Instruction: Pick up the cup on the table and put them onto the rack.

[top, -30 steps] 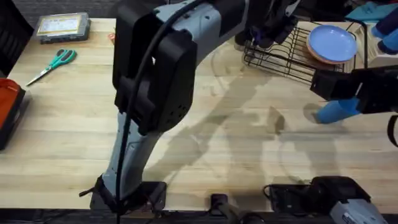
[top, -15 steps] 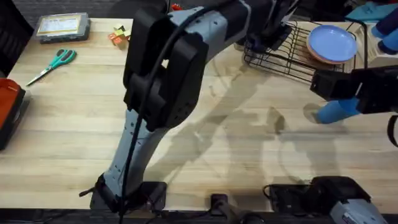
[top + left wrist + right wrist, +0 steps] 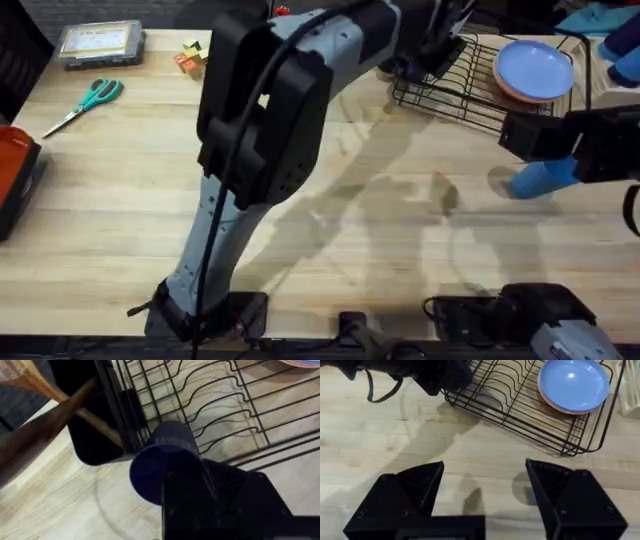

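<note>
Navy plastic, the dark cup (image 3: 162, 462) is pinched by the left fingers (image 3: 210, 495) beside the rack (image 3: 210, 405). The right fingers (image 3: 485, 495) are held spread above the worktop (image 3: 380, 445).

Pale wooden tabletop (image 3: 120, 200): planked grain, smooth, faint satin sheen. Black wire dish rack (image 3: 520, 395): thin metal rod, coated, slight gloss. Dark navy plastic cup (image 3: 160, 467): smooth, matt, soft highlight along the wall. Light sky-blue plastic cup (image 3: 545, 178): smooth, matt. Round blue plates (image 3: 574, 384) in rack: glossy, glazed look. Left claw (image 3: 200, 495): matt black plastic. Right claw (image 3: 485, 490): matt black plastic, ribbed inner faces.
</note>
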Robot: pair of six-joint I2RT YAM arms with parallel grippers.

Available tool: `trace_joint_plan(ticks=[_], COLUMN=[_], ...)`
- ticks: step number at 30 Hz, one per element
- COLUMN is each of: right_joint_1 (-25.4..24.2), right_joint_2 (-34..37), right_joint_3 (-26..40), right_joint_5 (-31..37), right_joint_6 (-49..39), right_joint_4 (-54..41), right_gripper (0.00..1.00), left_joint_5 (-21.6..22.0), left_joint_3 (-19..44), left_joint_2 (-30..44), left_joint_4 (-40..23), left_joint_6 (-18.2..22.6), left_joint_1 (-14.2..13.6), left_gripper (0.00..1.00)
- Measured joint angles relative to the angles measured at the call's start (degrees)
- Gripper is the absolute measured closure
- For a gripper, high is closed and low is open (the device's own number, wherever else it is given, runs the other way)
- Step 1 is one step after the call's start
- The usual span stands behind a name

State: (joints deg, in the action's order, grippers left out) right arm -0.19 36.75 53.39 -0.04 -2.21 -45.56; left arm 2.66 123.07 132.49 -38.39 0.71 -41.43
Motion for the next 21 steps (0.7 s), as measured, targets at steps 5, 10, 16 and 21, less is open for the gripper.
trace_joint_plan(ticks=[5,10,16,21], right_joint_1=[0.00,0.00,0.00,0.00], right_joint_2=[0.00,0.00,0.00,0.00], right_joint_3=[0.00,0.00,0.00,0.00], right_joint_5=[-0.01,-0.01,0.00,-0.01], right_joint_6=[0.01,-0.01,-0.01,-0.01], right_joint_4=[0.00,0.00,0.00,0.00], right_gripper=[0.008,0.008,0.008,0.008], left_joint_5=[0.00,0.00,0.01,0.07], left_joint_3=[0.00,0.00,0.00,0.02], left_joint_2=[0.00,0.00,0.00,0.00], left_joint_4=[-0.17,-0.20,-0.15,-0.17], left_joint_6=[0.02,0.04,0.07,0.33], left_joint_1=[0.00,0.00,0.00,0.00], left_gripper=[0.911,0.880,0.811,0.632])
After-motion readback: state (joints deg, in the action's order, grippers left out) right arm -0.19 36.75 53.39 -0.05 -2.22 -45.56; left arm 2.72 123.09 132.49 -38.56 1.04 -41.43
